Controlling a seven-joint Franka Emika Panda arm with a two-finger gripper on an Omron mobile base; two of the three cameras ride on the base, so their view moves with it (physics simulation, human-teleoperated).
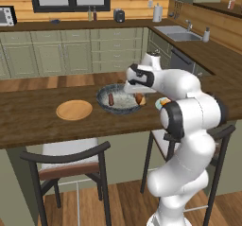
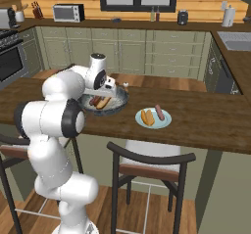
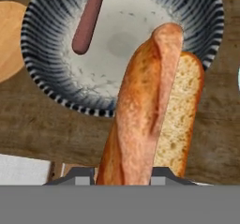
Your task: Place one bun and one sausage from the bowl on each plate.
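My gripper (image 3: 121,174) is shut on a golden split bun (image 3: 150,110), which hangs over the near rim of the dark patterned bowl (image 3: 47,78). One brown sausage (image 3: 87,22) lies inside the bowl. From the left base view, the gripper (image 1: 138,93) holds the bun (image 1: 139,98) at the right side of the bowl (image 1: 106,93). The tan wood plate (image 1: 74,109) sits bare to the bowl's left. The pale blue-green plate (image 2: 164,121), to the bowl's right, carries a bun (image 2: 147,116) and a sausage (image 2: 159,112).
The bowl and plates rest on a dark wooden counter (image 1: 28,126). Two dark-framed stools (image 1: 66,161) stand against its near side. A sink (image 1: 182,35) and green cabinets line the far walls.
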